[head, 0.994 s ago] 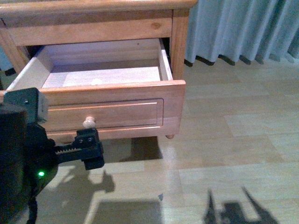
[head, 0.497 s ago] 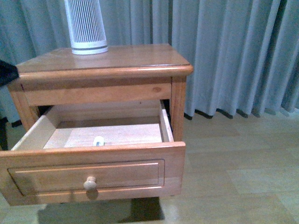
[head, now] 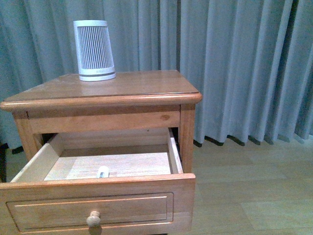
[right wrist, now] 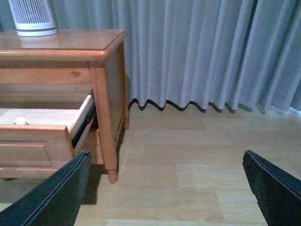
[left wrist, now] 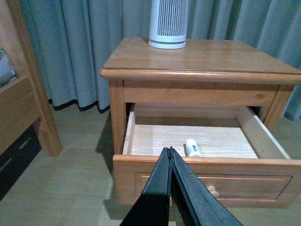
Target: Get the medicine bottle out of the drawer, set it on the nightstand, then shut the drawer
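Looking at one honey-brown nightstand [head: 122, 90] in front of a grey-blue curtain [head: 244, 68]. Its drawer [head: 93, 208] is pulled well out and has exactly one thing in it. One white slatted device [head: 95, 50] stands upright toward the back of the nightstand's top.

There are two hands. The left hand [left wrist: 170, 151] has its fingers pressed together with nothing between them and hangs on the outer side of the drawer front. The right hand [right wrist: 164, 155] is spread wide and empty, off beside the nightstand over the floor [right wrist: 178, 188].

The single medicine bottle [left wrist: 192, 147] lies on its side on the drawer's pale bottom near the front wall. That puts it just past the left hand's tips and a bit off to one side, not touching them.
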Motion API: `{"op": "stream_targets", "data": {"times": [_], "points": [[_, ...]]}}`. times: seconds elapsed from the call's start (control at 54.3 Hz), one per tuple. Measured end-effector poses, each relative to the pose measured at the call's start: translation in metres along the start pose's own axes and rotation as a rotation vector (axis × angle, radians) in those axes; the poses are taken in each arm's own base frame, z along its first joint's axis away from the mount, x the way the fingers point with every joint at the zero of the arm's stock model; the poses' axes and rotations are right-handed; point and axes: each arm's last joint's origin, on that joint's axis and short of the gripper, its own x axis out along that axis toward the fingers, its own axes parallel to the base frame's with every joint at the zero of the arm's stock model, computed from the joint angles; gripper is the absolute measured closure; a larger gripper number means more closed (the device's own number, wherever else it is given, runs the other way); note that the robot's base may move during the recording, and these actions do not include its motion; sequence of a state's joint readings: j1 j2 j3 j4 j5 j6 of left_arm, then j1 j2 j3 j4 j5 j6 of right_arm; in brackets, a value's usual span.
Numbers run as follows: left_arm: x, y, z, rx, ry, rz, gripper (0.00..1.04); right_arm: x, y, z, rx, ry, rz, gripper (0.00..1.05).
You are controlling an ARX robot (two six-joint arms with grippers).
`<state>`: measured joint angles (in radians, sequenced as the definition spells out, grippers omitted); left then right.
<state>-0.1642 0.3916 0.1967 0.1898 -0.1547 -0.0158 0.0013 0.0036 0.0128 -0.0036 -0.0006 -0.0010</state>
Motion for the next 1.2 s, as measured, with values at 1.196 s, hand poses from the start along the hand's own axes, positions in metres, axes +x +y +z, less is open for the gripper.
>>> {"op": "stream_targets", "data": {"times": [1.196], "points": [[-0.026,0.016,-0.049,0.005,-0.008,0.006,1.02,0.009,-0.001,0.012,0.224,0.347,0.179,0.07]]}}
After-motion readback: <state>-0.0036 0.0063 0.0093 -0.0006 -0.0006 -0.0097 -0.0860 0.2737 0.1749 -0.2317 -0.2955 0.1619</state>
